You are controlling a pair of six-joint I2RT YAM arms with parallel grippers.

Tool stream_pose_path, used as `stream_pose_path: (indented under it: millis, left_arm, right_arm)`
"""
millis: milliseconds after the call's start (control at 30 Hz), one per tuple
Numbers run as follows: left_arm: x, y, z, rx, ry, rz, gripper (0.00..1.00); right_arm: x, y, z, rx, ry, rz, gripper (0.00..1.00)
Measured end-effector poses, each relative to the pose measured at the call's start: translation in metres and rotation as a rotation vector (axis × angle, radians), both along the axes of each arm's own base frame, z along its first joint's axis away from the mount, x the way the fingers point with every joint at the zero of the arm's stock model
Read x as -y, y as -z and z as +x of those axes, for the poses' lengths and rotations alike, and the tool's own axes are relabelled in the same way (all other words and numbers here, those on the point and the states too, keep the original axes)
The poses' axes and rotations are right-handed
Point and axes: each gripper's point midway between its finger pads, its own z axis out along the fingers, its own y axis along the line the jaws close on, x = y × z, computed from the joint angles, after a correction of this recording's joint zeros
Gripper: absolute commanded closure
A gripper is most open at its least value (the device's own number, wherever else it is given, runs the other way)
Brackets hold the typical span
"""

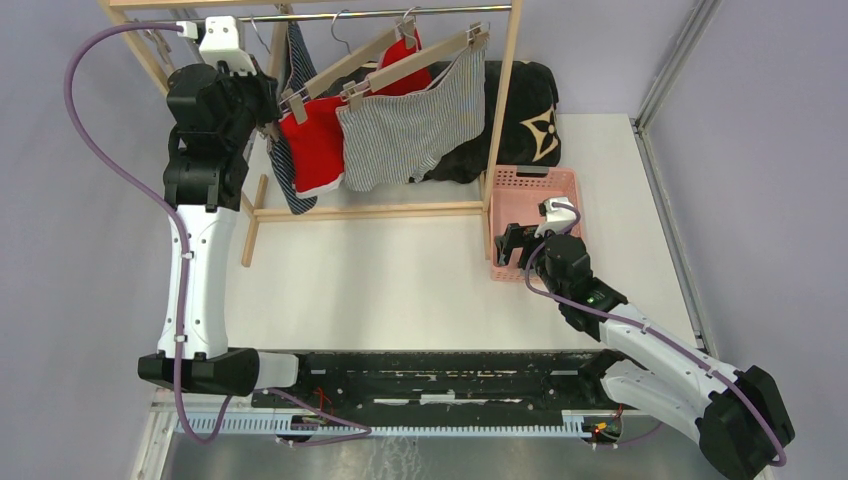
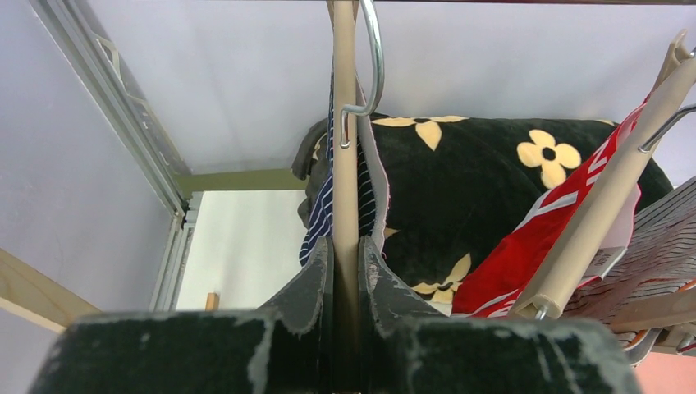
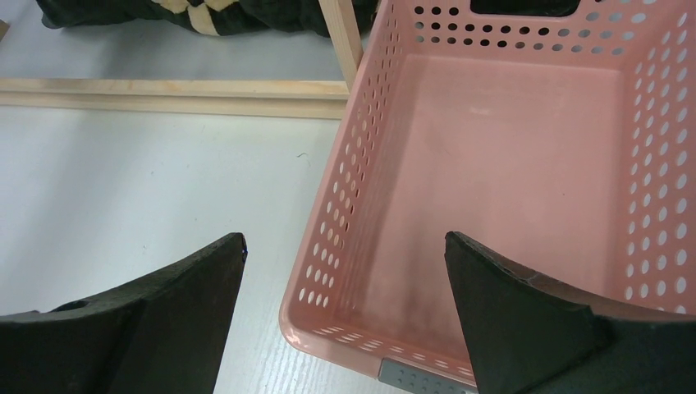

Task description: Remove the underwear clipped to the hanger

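Observation:
Three pairs of underwear hang from wooden clip hangers on the rack rail: the navy striped pair (image 1: 292,170) on the left, the red pair (image 1: 316,143) in the middle, the grey-and-white pinstriped pair (image 1: 408,132) on the right. My left gripper (image 1: 270,108) is raised beside the rack and shut on the beige bar of the navy pair's hanger (image 2: 345,164). The left wrist view shows navy cloth (image 2: 318,222) on either side of that bar, with the red pair (image 2: 525,254) and the pinstriped pair (image 2: 661,238) to the right. My right gripper (image 1: 512,244) is open and empty over the pink basket's near-left corner (image 3: 345,246).
The pink perforated basket (image 1: 535,182) stands empty right of the rack's right post (image 1: 505,100). The black floral cushion (image 1: 520,110) lies behind the rack and also shows in the left wrist view (image 2: 468,172). The rack's wooden base rail (image 1: 360,212) crosses the table.

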Motion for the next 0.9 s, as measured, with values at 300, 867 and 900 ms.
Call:
stream_pose_path:
  millis: [300, 867, 900]
  left_arm:
    - [0.006, 0.0, 0.009, 0.041, 0.032, -0.003, 0.97]
    - [-0.008, -0.015, 0.007, 0.19, -0.046, 0.001, 0.97]
    - [-0.009, -0.015, 0.006, 0.192, -0.05, 0.005, 0.97]
  right_arm:
    - [-0.001, -0.001, 0.0, 0.004, -0.002, 0.003, 0.01]
    - [-0.004, 0.01, 0.0, -0.005, -0.026, -0.013, 0.01]
    - [-0.004, 0.011, 0.0, -0.007, -0.028, -0.014, 0.01]
